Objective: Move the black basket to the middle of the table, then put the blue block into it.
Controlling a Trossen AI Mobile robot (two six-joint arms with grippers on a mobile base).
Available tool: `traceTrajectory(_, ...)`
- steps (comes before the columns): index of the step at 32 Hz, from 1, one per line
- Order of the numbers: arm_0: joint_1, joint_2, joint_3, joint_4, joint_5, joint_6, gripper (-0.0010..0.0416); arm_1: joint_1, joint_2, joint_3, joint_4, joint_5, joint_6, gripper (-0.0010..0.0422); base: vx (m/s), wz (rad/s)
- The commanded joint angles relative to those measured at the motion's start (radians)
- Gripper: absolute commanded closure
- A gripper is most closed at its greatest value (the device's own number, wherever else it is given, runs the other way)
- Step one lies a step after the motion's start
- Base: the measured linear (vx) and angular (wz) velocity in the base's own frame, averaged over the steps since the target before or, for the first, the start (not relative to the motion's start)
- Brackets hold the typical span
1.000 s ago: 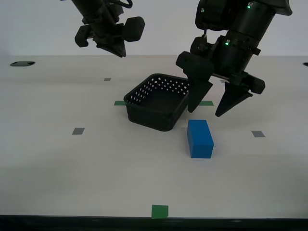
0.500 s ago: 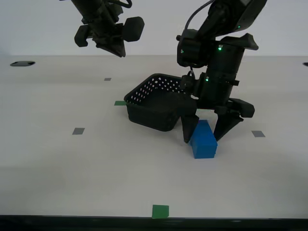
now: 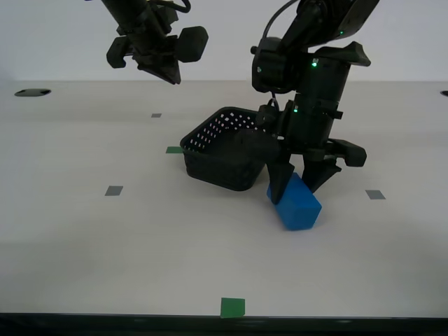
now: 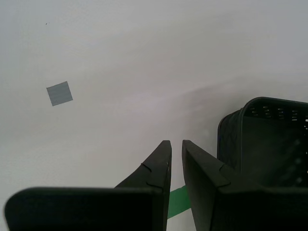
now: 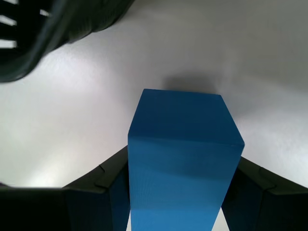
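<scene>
The blue block (image 3: 299,205) is on the table (image 3: 140,238), right of the black basket (image 3: 217,171) in the exterior view, and is tilted with one end raised. My first gripper (image 3: 297,185) points down and is shut on the block; in the first wrist view the block (image 5: 183,159) fills the gap between both fingers, with the basket's rim (image 5: 53,24) close by. My second gripper (image 3: 168,70) is shut and empty, high above the table beyond the basket. In the second wrist view its fingers (image 4: 175,143) are almost together, beside the basket (image 4: 269,139).
A green tape strip (image 3: 174,150) lies by the basket's left corner and shows in the second wrist view (image 4: 179,201). Grey squares (image 3: 113,190) (image 3: 375,194) lie on either side, a green square (image 3: 232,307) near the front edge, and a dark hole (image 3: 32,92) at the far left.
My first gripper came down from above the basket's edge, straddled the blue block and closed on it; the block now sits tilted. My second gripper has not moved.
</scene>
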Motion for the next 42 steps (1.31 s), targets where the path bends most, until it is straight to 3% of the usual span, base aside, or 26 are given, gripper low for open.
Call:
traceTrajectory(1,0.0,-0.055,0.001,-0.01,-0.001,0.007,0.0406,0.003,0.0,0.0,0.0,-0.001,0.009,0.0385,0.0,0.0)
traceTrajectory(4,0.0,-0.14,0.005,-0.016,-0.001,0.032,0.0406,0.014,0.0,0.0,0.0,-0.008,0.021,0.0385,0.0,0.0)
traceTrajectory(8,0.0,-0.216,0.067,-0.014,-0.008,0.031,0.0406,0.048,0.0,0.0,-0.01,-0.137,0.074,0.0385,0.0,0.0)
traceTrajectory(14,0.003,-0.22,0.276,0.026,-0.009,0.021,0.0406,0.199,0.0,0.0,-0.039,-0.142,0.102,0.0385,0.0,0.0)
traceTrajectory(17,0.002,-0.22,0.315,0.067,-0.004,0.022,0.0406,0.266,0.0,0.0,-0.061,-0.141,0.109,0.0385,0.0,0.0)
traceTrajectory(21,-0.003,-0.217,0.324,0.096,0.105,0.015,0.0406,0.373,0.0,0.0,-0.11,-0.14,0.14,0.038,0.0,0.0)
traceTrajectory(22,-0.01,-0.203,0.324,0.106,0.111,0.006,0.0406,0.385,0.0,0.0,-0.115,-0.14,0.139,0.0373,0.0,0.0)
traceTrajectory(25,-0.013,-0.15,0.326,0.109,0.111,-0.005,0.0406,0.399,0.0,0.0,-0.121,-0.14,0.14,0.0336,0.0,0.0)
traceTrajectory(28,-0.013,-0.083,0.325,0.135,0.112,-0.007,0.0406,0.402,0.0,0.0,-0.127,-0.14,0.139,0.0271,0.0,0.0)
traceTrajectory(37,-0.014,-0.075,0.327,0.164,0.112,-0.037,0.0404,0.406,0.0,0.0,-0.127,-0.142,0.143,0.0193,0.0,0.0)
traceTrajectory(42,-0.014,-0.075,0.327,0.164,0.112,-0.061,0.0335,0.406,0.0,0.0,-0.126,-0.142,0.143,0.0166,0.0,0.0)
